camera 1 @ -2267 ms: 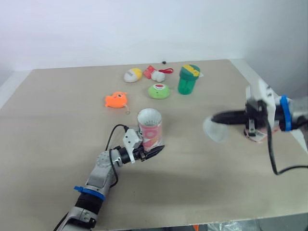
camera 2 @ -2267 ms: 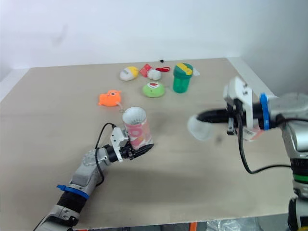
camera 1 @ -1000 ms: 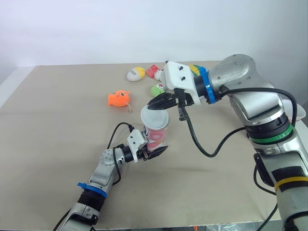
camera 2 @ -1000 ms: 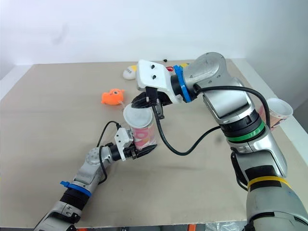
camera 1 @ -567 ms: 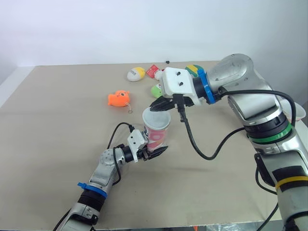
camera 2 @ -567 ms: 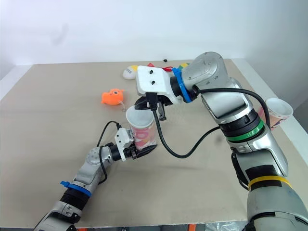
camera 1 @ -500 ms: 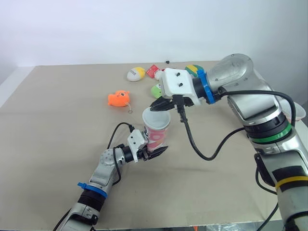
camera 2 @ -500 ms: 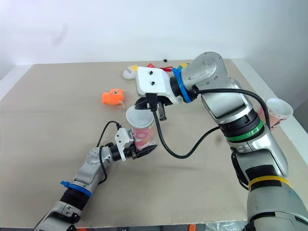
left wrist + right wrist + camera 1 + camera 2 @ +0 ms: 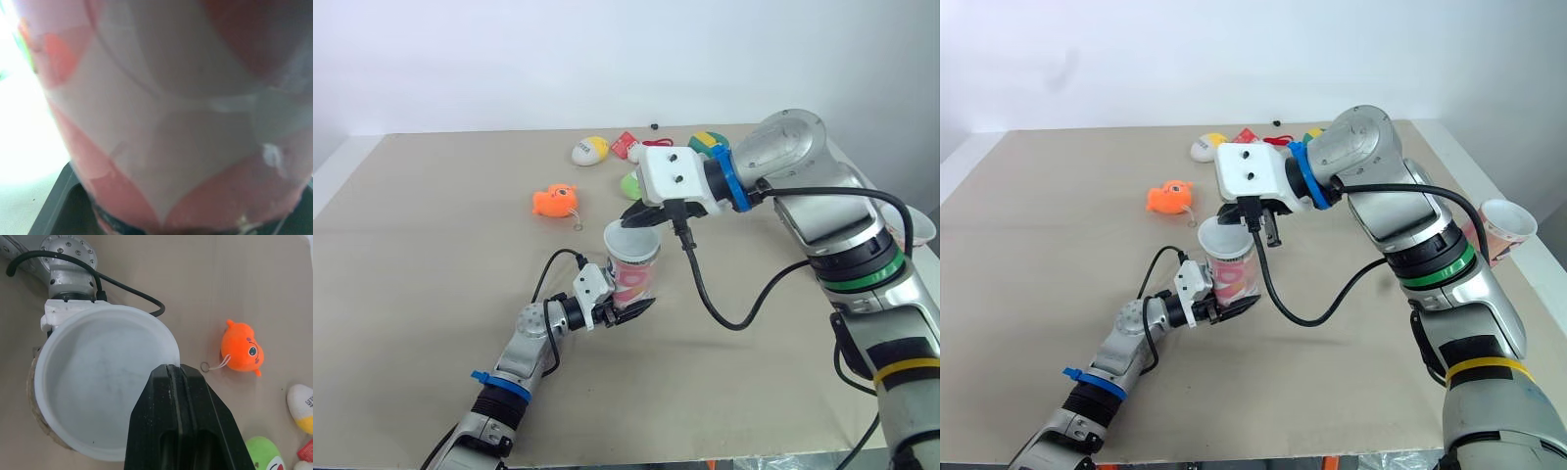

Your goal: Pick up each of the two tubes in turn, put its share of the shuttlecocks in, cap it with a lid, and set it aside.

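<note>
Tube (image 9: 634, 282), pink with white patches, stands upright on the surface, grasped by left pincer (image 9: 631, 306); right pincer (image 9: 171, 370) pinches translucent white lid (image 9: 100, 387) over its mouth.

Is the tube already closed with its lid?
Not fully: the lid sits askew on the tube, its rim pinched in the right gripper.

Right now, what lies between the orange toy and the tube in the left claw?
A small ring on a cord from the orange toy; otherwise bare table, in the right wrist view.
</note>
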